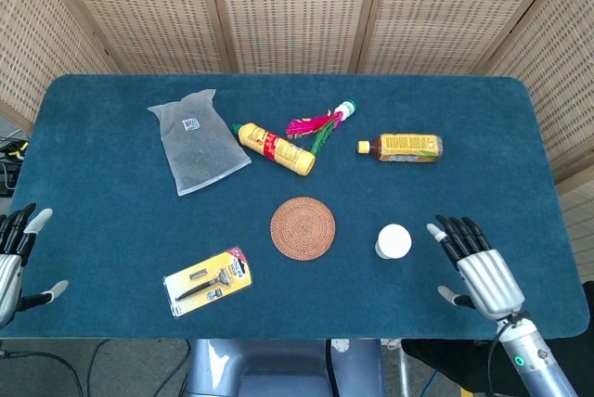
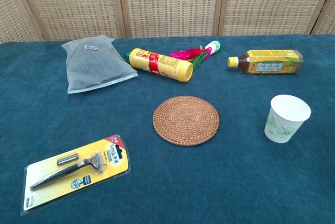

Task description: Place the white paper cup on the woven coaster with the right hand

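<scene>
The white paper cup (image 1: 393, 241) (image 2: 286, 119) stands upright on the blue table, to the right of the round woven coaster (image 1: 303, 227) (image 2: 186, 120). My right hand (image 1: 475, 269) is open, fingers spread, a short way right of the cup and not touching it. My left hand (image 1: 15, 258) hangs open at the table's left front edge, far from both. The chest view shows neither hand.
A razor in a yellow pack (image 1: 208, 280) lies front left. At the back lie a grey pouch (image 1: 196, 139), a yellow tube (image 1: 274, 147), a pink-and-green shuttlecock (image 1: 321, 122) and a tea bottle (image 1: 401, 147). Wicker screens stand behind the table.
</scene>
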Controlling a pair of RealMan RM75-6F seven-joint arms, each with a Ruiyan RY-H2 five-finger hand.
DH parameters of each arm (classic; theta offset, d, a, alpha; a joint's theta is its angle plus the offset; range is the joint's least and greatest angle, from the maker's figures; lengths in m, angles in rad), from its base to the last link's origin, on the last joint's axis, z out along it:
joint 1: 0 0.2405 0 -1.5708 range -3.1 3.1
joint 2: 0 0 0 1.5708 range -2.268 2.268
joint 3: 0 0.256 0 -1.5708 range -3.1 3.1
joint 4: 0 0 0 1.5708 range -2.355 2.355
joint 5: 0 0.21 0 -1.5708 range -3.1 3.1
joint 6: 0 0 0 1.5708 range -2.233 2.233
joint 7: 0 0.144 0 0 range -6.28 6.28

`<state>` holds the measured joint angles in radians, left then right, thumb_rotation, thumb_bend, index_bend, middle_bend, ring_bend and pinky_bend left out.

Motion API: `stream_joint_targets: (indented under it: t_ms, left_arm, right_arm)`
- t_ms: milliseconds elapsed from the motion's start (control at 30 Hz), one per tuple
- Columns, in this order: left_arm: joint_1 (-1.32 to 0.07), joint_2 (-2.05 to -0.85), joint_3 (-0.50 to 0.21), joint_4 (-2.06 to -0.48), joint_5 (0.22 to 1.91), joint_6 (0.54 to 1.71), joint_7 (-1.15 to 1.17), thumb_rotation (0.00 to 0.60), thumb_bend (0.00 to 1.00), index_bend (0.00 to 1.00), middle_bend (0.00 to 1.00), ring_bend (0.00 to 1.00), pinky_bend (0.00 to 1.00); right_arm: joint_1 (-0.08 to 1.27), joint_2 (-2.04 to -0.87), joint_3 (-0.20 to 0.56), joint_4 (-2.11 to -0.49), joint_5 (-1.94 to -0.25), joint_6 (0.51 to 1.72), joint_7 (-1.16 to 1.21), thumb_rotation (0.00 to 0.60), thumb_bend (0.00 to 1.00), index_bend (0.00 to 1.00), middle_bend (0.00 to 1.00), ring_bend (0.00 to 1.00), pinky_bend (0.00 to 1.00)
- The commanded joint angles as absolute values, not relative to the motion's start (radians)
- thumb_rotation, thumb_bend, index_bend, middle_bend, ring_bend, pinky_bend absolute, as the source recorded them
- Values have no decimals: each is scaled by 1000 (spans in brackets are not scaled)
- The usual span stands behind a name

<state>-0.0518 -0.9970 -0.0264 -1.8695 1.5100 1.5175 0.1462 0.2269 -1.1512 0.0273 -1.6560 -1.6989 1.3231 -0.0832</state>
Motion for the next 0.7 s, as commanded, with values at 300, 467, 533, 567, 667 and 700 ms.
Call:
stream_joint_targets:
  t_ms: [300, 467, 533, 567, 667, 700]
  left_arm:
    - [-88, -1016, -45, -1879, 1445, 1453, 207, 600, 18, 0, 0, 0, 0]
    - [-106, -1028, -53, -1877, 1413, 1423, 236, 600, 16, 0, 0, 0, 0]
    - [-112, -1032, -54, -1878, 1402, 1414, 247, 600, 18, 0, 0, 0, 0]
    - [-116, -1034, -56, -1878, 1398, 1409, 253, 600, 18, 0, 0, 0, 0]
    - [-120, -1038, -57, -1878, 1392, 1406, 262, 600, 17, 0, 0, 0, 0]
    - [-122, -1040, -58, -1878, 1389, 1403, 265, 600, 17, 0, 0, 0, 0]
  right_arm:
    - [473, -1237, 79, -1593, -1564, 956, -53, 600, 0, 14, 0, 0, 0]
    - [520, -1280, 88, -1547, -1509, 887, -97, 600, 0, 17, 0, 0, 0]
    - [531, -1291, 89, -1537, -1490, 872, -113, 600, 0, 21, 0, 0, 0]
    - [537, -1298, 92, -1529, -1480, 866, -122, 600, 0, 28, 0, 0, 0]
    - [544, -1314, 97, -1513, -1463, 866, -141, 600, 0, 80, 58, 21, 18]
    - [545, -1323, 101, -1504, -1456, 873, -152, 600, 0, 116, 113, 68, 57]
